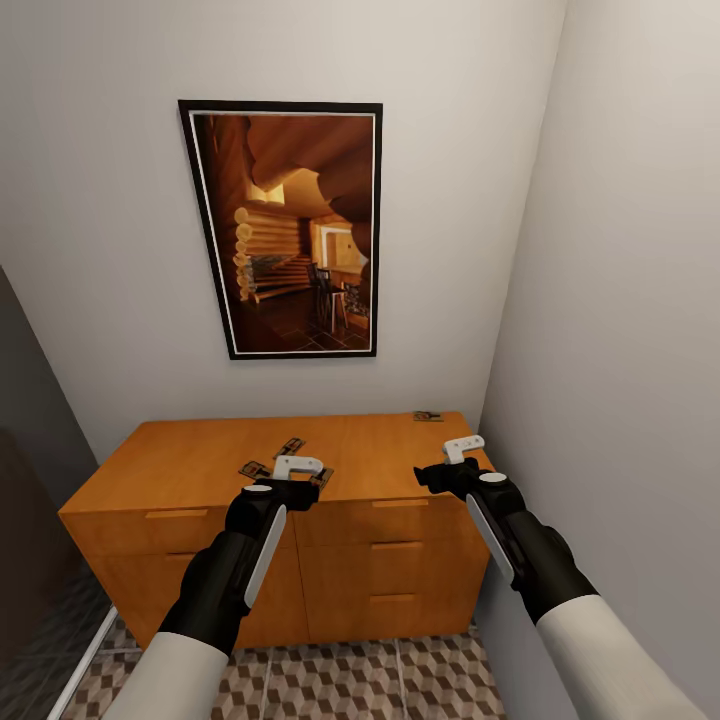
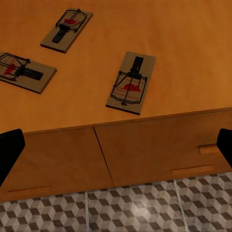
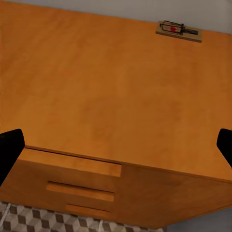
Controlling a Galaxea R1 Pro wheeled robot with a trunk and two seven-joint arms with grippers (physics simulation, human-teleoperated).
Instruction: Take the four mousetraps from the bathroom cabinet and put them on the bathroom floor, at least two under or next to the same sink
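Step in hand: you are reaching over the cabinet (image 1: pixel 200 465) top for a first mousetrap; none is grasped yet.
Left gripper (image 2: pixel 116 145): its fingers are standing wide apart, released, hanging above the cabinet's front edge.
Nearest mousetrap (image 2: pixel 131 82): it is lying flat just beyond the left gripper, close to the edge, with its long axis running away from the fingers and slightly slanted.
Two further mousetraps (image 2: pixel 66 30) (image 2: pixel 24 72): these are lying deeper in, off to one side, each angled differently.
Right gripper (image 3: pixel 116 150): likewise released, over bare wood.
Fourth mousetrap (image 3: pixel 179 30): it is sitting well beyond the right gripper by the back wall, its long axis running along that wall.
Doing it well: you are best lowering the left gripper onto the nearest board and closing across its short width, clear of the spring.
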